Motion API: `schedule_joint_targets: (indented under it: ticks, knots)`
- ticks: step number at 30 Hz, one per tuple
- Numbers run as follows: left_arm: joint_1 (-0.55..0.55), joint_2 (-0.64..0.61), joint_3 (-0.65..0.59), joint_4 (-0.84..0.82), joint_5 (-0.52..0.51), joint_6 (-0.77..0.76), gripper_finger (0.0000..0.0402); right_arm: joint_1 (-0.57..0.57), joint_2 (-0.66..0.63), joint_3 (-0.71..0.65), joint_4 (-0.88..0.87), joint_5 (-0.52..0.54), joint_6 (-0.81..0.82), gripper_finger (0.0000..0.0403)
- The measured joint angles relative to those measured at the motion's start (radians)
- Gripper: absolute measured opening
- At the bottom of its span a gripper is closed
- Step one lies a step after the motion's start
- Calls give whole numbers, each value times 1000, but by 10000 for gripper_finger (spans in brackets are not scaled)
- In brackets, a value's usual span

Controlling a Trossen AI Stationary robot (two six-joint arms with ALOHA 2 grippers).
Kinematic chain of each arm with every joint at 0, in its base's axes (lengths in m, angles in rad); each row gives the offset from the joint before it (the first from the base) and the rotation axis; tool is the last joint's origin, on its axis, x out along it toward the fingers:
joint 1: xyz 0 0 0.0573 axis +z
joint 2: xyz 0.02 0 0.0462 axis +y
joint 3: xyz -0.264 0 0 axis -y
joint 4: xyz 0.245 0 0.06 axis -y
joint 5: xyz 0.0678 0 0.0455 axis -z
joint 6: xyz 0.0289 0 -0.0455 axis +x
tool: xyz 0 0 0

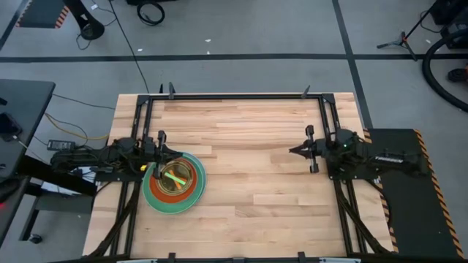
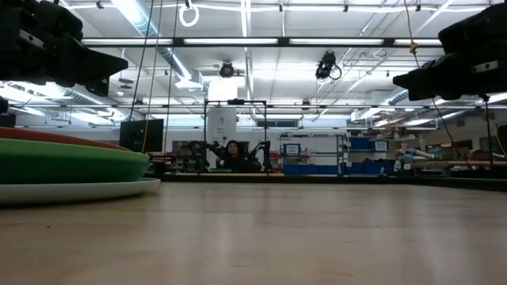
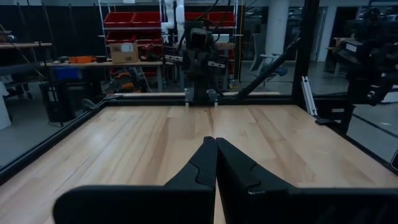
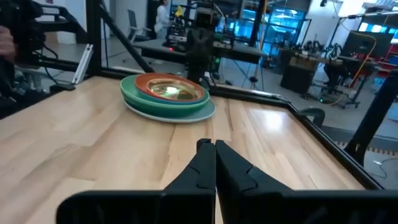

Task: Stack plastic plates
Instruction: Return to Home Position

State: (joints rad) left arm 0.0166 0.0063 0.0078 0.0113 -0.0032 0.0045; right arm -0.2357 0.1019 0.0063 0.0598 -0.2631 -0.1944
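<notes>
The plastic plates (image 1: 175, 197) sit in one stack (lime on top, red-orange and green rims showing). The left gripper (image 3: 216, 142), fingers pressed together, hangs over the stack's edge; the right gripper (image 4: 214, 144), likewise closed and empty, hangs well apart from it.

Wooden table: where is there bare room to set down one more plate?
The broad middle of the light wooden table, between the stack of round green-and-orange plastic plates and the shut right gripper, is bare. So is the strip along the black frame rail opposite the stack. Crowded: only the left side, where the stack lies by the left gripper.
</notes>
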Motion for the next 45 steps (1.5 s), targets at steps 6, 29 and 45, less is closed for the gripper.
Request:
schedule_joint_targets:
  ticks: [6,29,45]
  knots:
    - [0,0,0,0,0,-15,11,208,4,0,23,212,22,4]
    - [0,0,-2,14,-51,-22,11,170,-87,0,-42,218,142,1]
    - [0,0,-2,33,-59,8,11,138,-83,0,-31,176,115,23]
